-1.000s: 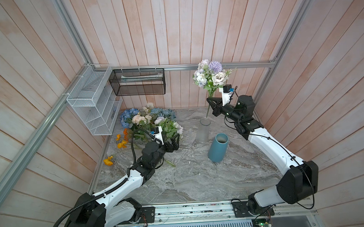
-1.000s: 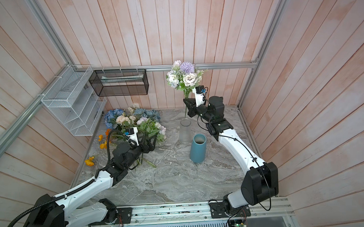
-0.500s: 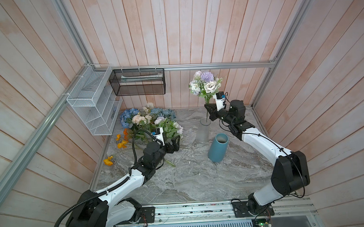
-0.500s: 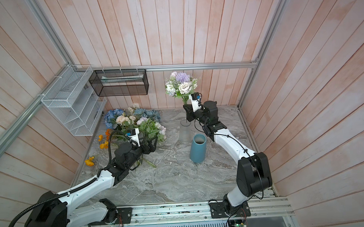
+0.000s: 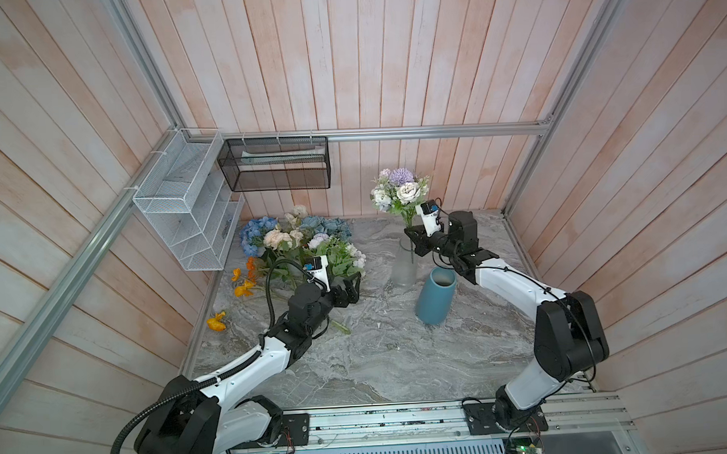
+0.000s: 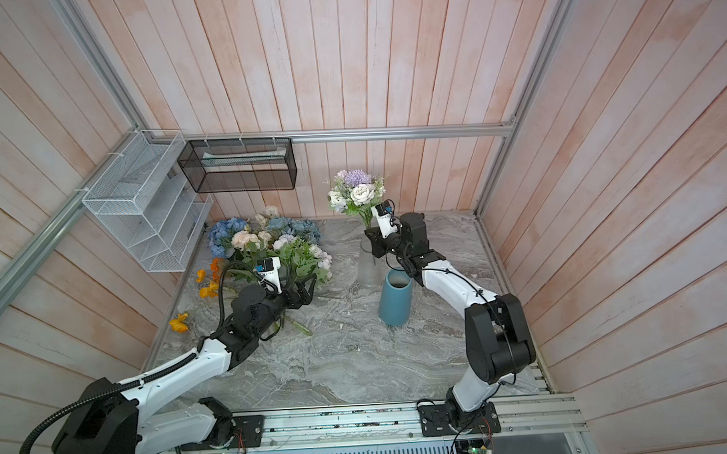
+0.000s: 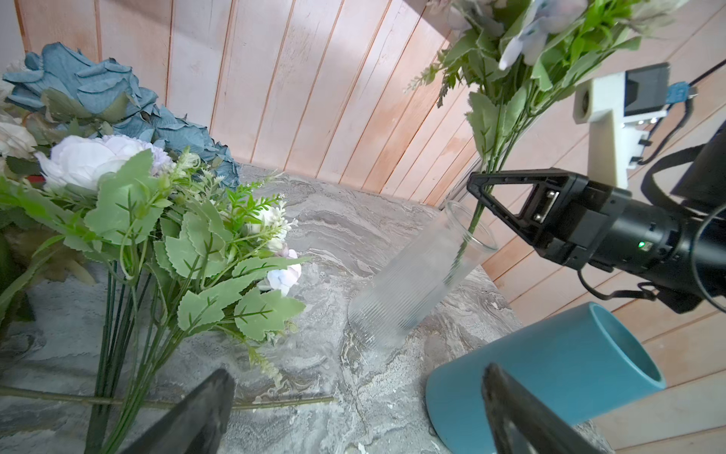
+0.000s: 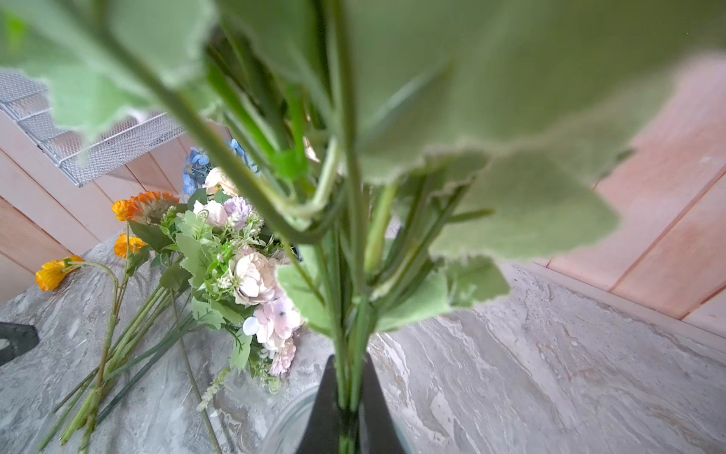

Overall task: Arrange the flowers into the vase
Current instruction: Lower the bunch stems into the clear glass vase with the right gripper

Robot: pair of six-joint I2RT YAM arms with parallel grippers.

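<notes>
My right gripper (image 5: 413, 234) (image 6: 373, 238) is shut on the green stems of a white-and-lilac bunch of flowers (image 5: 400, 190) (image 6: 355, 191), held upright. In the left wrist view the stem ends (image 7: 469, 230) reach down into the mouth of the clear ribbed glass vase (image 7: 416, 283) (image 5: 405, 268). A blue vase (image 5: 435, 296) (image 6: 395, 297) stands just in front of it. The right wrist view shows the stems (image 8: 345, 369) pinched between the closed jaws. My left gripper (image 5: 351, 293) (image 7: 353, 412) is open, well above the table beside the pile of flowers (image 5: 300, 242) (image 6: 266, 244).
Loose orange poppies (image 5: 243, 288) (image 5: 216, 322) lie at the table's left edge. A white wire rack (image 5: 187, 217) and a black mesh basket (image 5: 274, 164) hang on the walls at the back left. A single stem (image 7: 275, 401) lies just ahead of my left gripper.
My right gripper has carried the bunch straight down, bringing the stems into the glass vase. The left arm has stayed still.
</notes>
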